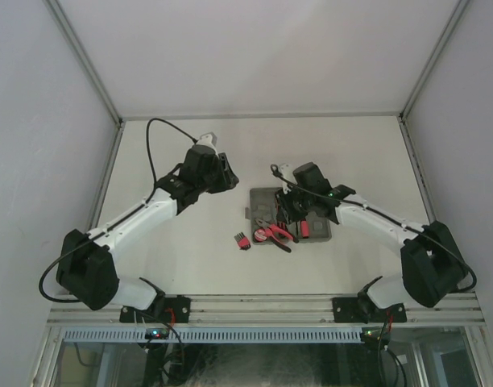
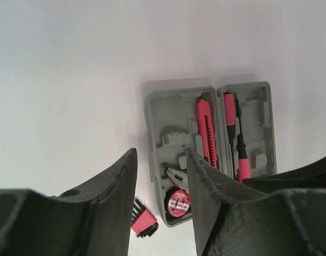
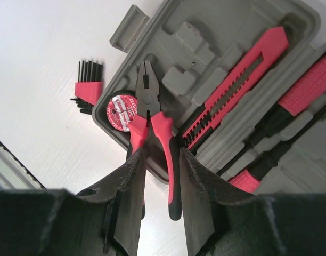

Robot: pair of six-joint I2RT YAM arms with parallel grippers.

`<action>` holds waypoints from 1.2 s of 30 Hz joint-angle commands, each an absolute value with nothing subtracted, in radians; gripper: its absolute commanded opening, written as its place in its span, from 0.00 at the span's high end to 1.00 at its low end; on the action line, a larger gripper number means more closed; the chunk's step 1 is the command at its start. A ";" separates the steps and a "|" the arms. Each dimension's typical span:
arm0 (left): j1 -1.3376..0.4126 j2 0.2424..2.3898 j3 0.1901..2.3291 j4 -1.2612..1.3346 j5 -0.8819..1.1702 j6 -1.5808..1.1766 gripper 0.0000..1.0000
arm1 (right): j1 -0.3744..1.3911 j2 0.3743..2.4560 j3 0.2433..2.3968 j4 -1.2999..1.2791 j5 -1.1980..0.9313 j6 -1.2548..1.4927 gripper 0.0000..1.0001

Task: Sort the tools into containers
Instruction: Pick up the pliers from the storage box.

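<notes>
Pliers [image 3: 151, 109] lie in the open grey case [image 3: 205, 32]: head sits in the moulded recess of the left half, both red handles run out over the near rim toward the table [image 1: 190, 242]. Your right gripper [image 3: 163, 156] is still above and short of those handles. Its jaws are spread with nothing between them, and the handles lie below, so nothing is pinched. Touching the pliers' head, in the near corner of the same half, is a round disc [image 3: 122, 110] with a red-and-white label. A red cutter knife [image 3: 235, 85] lies along that half's hinge side. Two red-handled screwdrivers [image 2: 235, 136] lie lengthwise in the other half. The hex key set [image 3: 88, 85] is outside the case, on the table just beside its near left corner, black keys fanned out of the red holder. Your left gripper [image 2: 161, 154] hangs above bare table, left of the case and apart from it, looking down at case and hex keys. Its jaws are spread with nothing between them.
</notes>
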State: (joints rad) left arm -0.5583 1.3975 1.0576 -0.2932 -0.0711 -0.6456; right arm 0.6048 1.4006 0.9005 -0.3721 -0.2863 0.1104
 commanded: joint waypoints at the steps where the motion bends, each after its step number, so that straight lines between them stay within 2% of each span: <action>1: -0.549 1.352 1.027 -0.258 -0.059 -0.652 0.54 | 0.648 1.472 0.994 -0.461 -0.240 0.014 0.68; 11: -0.533 1.337 1.003 -0.258 -0.060 -0.650 0.54 | 0.706 1.579 1.056 -0.549 -0.161 -0.026 0.62; 19: -0.520 1.328 0.995 -0.255 -0.064 -0.657 0.54 | 0.713 1.626 1.073 -0.589 -0.153 -0.043 0.62; 30: -0.517 1.322 0.978 -0.249 -0.061 -0.665 0.55 | 0.721 1.676 1.101 -0.607 -0.168 -0.044 0.75; 36: -0.515 1.315 0.980 -0.255 -0.068 -0.664 0.55 | 0.721 1.662 1.102 -0.612 -0.156 -0.036 0.86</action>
State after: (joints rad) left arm -0.5232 1.3586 0.9939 -0.2859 -0.0708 -0.6479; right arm 0.7101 1.6798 1.0691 -0.6121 -0.1661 -0.0368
